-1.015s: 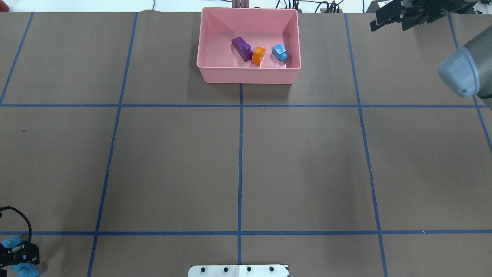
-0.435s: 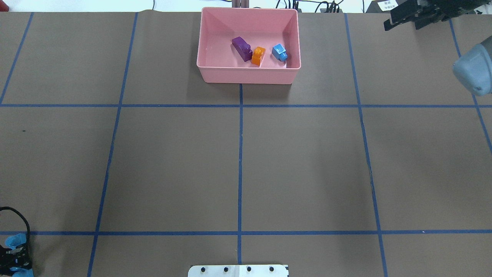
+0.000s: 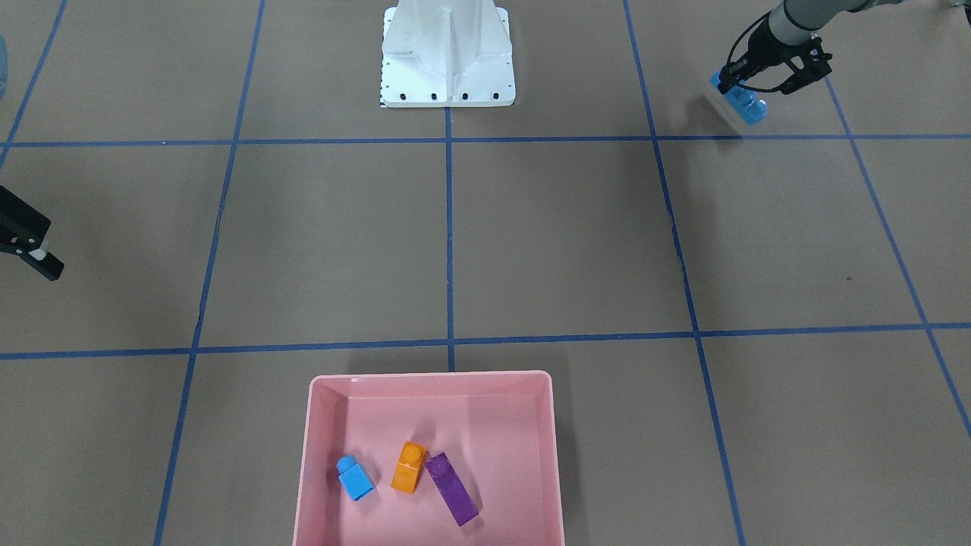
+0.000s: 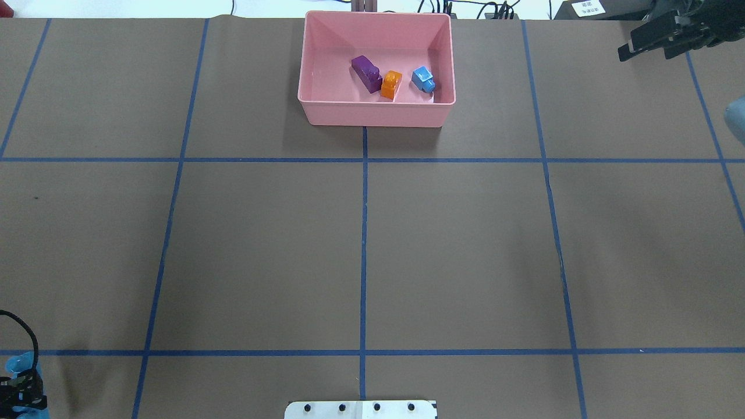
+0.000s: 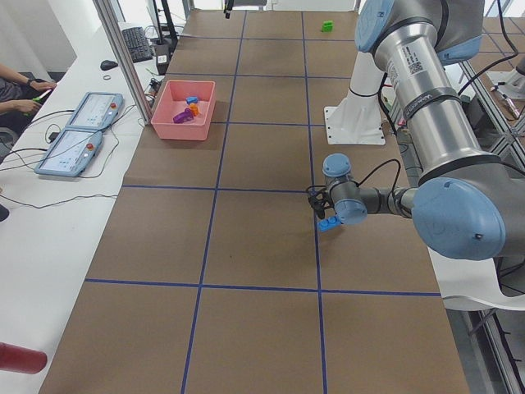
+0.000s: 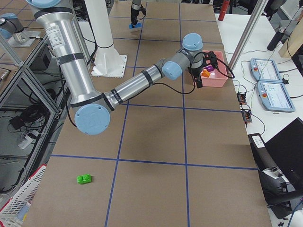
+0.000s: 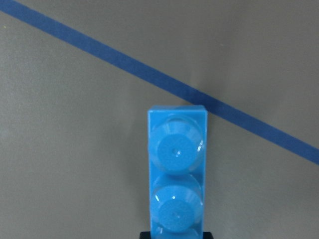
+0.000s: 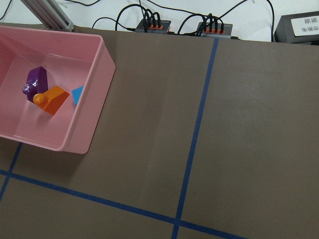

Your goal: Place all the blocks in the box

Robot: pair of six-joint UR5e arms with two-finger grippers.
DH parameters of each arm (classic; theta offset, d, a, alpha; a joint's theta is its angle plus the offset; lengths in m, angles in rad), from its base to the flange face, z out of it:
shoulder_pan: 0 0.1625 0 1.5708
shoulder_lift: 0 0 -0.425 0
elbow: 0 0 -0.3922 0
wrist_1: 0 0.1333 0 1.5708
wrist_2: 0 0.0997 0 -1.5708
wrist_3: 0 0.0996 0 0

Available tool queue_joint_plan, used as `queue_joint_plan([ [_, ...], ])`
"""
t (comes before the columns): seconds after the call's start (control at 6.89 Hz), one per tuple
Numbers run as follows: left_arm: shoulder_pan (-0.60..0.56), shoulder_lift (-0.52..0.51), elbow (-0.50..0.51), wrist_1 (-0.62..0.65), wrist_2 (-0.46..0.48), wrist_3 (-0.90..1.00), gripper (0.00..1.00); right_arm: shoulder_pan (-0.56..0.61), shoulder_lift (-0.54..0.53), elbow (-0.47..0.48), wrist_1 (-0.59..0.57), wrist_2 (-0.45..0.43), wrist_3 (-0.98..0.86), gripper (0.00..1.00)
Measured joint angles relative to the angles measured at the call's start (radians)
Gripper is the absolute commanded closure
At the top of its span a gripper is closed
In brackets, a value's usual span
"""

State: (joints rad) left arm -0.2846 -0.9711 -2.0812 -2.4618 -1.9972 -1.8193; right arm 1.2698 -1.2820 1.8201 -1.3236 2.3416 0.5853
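Observation:
The pink box [image 4: 375, 113] stands at the far middle of the table and holds the long purple block [image 4: 366, 73], the orange block [image 4: 391, 84] and the small blue block [image 4: 424, 79]. My left gripper [image 3: 747, 89] is shut on the long blue block [image 3: 740, 102], near the table's near left corner; the left wrist view shows the block [image 7: 177, 179] just above the paper. My right gripper [image 4: 652, 41] is open and empty, far right of the box. The green block [image 6: 84, 178] lies alone near the robot's right table end.
The white robot base [image 3: 447, 57] stands at the near middle edge. Blue tape lines [image 4: 364, 256] divide the brown paper into squares. Cable boxes [image 8: 214, 27] sit past the far edge. Operator tablets [image 5: 82, 131] lie on a side table.
My right gripper has moved right, away from the box. My left gripper has risen a little with the long blue block in it.

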Motion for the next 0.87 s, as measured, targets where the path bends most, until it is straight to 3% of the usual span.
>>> queue_joint_plan([
  [0.29, -0.081, -0.035, -0.069, 0.002, -0.016, 0.001, 1.00, 0.029, -0.095, 0.015, 0.001, 0.003, -0.056, 0.01],
  [0.87, -0.338, -0.437, -0.047, 0.069, -0.123, 0.003, 1.00, 0.061, -0.301, -0.003, -0.002, -0.012, -0.196, 0.01],
])
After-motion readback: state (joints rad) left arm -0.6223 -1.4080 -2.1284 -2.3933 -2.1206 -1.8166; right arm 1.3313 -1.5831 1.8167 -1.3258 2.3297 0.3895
